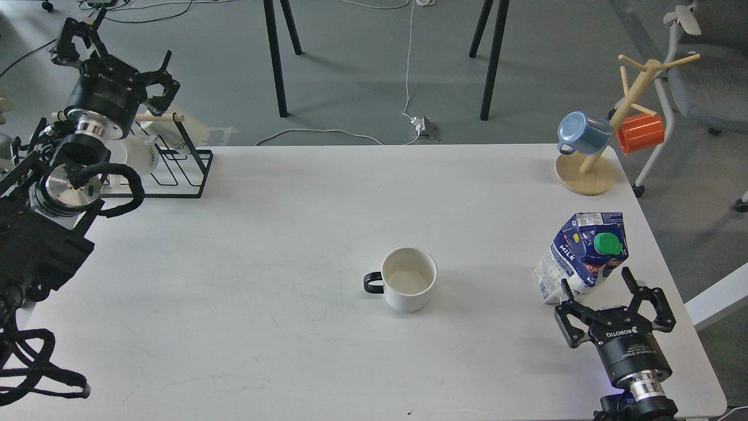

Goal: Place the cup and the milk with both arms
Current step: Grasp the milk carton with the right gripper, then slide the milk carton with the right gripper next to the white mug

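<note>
1. The jaws of the right gripper [597,286] were seen spread wide, one finger at the milk carton's [581,255] lower left edge and the other out past its right side, with nothing yet clamped.
2. The jaws of the left gripper [120,61] were held open and empty, raised above the far left corner of the white table [280,234].
3. The milk carton, dark blue and white with a green screw cap [608,243], was pictured near the table's right edge, tilted.
4. The cup [409,279], a white mug with a black loop handle turned left, was found upright near the table's middle, well apart from both grippers.
5. A black wire rack [175,169] holding a white lettered mug [143,156] was seen beside the left arm.
6. A blue mug [581,133] and an orange mug [641,133] were hung on a wooden mug tree [586,173] at the far right corner.
</note>
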You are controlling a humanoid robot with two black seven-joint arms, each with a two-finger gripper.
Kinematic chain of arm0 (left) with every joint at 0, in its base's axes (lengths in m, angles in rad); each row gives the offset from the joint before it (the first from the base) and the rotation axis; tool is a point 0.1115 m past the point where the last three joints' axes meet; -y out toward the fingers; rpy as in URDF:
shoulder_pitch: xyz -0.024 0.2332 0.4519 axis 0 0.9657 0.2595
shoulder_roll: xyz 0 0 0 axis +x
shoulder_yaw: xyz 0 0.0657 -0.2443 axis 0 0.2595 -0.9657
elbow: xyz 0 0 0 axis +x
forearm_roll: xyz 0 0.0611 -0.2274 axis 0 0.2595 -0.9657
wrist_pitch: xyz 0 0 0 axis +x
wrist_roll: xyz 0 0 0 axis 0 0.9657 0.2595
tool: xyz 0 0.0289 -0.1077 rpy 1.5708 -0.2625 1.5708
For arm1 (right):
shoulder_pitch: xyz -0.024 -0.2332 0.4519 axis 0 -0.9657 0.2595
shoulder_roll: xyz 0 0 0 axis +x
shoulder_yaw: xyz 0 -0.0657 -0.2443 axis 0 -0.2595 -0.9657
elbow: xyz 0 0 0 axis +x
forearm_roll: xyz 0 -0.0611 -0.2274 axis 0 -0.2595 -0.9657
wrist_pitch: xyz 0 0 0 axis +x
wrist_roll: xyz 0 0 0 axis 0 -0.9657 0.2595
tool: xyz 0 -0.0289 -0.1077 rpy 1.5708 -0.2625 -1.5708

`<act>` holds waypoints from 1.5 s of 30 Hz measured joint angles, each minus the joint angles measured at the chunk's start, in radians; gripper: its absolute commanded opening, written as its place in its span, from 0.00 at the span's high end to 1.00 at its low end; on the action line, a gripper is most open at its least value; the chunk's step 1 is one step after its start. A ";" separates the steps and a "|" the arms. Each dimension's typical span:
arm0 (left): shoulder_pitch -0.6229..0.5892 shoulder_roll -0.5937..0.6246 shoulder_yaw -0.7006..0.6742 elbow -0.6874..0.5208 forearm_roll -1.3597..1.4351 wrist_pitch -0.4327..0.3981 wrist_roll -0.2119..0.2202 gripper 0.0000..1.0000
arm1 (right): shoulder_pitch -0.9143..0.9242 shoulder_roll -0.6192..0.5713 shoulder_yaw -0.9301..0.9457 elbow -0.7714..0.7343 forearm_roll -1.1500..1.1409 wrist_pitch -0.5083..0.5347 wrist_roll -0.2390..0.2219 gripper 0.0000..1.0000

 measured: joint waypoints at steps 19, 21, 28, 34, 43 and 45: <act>0.011 0.038 0.000 0.001 0.002 0.008 -0.001 0.00 | 0.065 0.027 -0.027 -0.047 -0.004 0.000 -0.002 0.61; 0.011 0.038 0.000 0.001 0.002 0.009 -0.001 0.00 | 0.059 0.027 -0.046 -0.026 -0.004 0.000 -0.001 0.61; 0.014 0.038 0.001 0.001 0.002 0.014 -0.001 0.00 | 0.032 0.031 -0.127 0.120 -0.016 0.000 0.001 0.60; 0.015 0.038 0.007 0.001 0.003 0.042 0.001 0.00 | 0.111 0.136 -0.216 0.087 -0.092 0.000 -0.002 0.59; 0.015 0.038 0.026 0.001 0.007 0.046 0.000 0.00 | 0.192 0.252 -0.322 -0.043 -0.135 0.000 -0.003 0.59; 0.015 0.038 0.026 0.001 0.008 0.046 0.000 0.00 | 0.193 0.253 -0.327 -0.046 -0.135 0.000 -0.003 0.59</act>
